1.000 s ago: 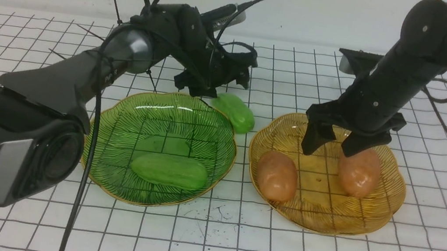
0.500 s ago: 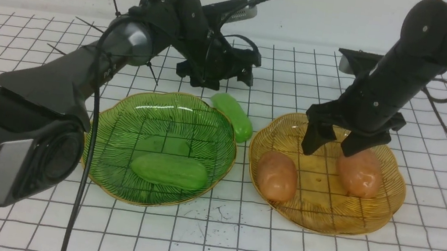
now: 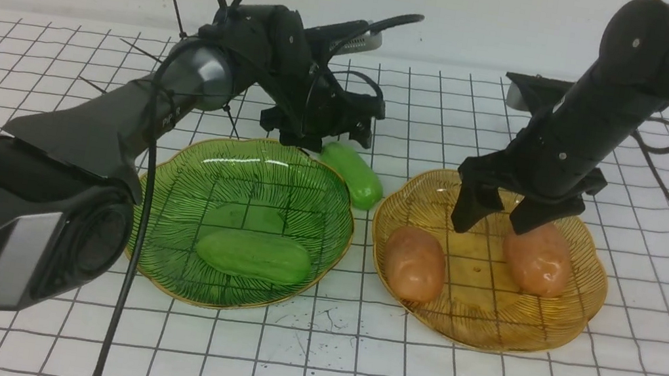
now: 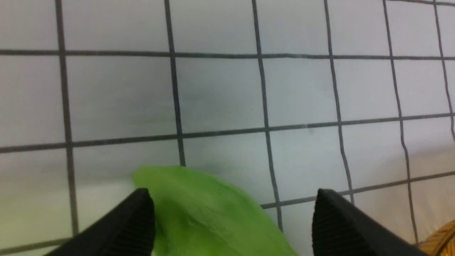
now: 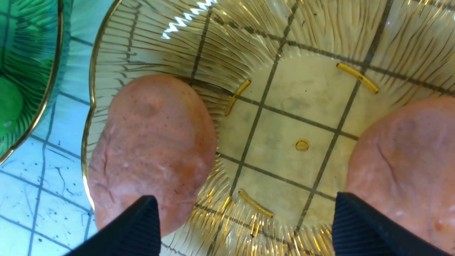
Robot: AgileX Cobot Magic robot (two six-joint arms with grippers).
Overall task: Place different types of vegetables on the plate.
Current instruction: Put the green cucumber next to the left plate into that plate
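Note:
A light-green cucumber lies in the green glass plate. A second cucumber lies on the table between the two plates, touching the green plate's far rim. Two orange-brown potatoes lie in the amber glass plate. My left gripper is open and empty, just over the second cucumber's far end; in the left wrist view that cucumber sits by one finger. My right gripper is open and empty, low over the amber plate between the potatoes.
The white gridded table stretches in front of both plates. The plates stand side by side with a narrow gap. The green plate's rim shows in the right wrist view. Cables hang off both arms.
My left gripper rose a little, then came back down over the loose cucumber's far end; the cucumber shifted slightly. My right gripper and the potatoes have barely moved.

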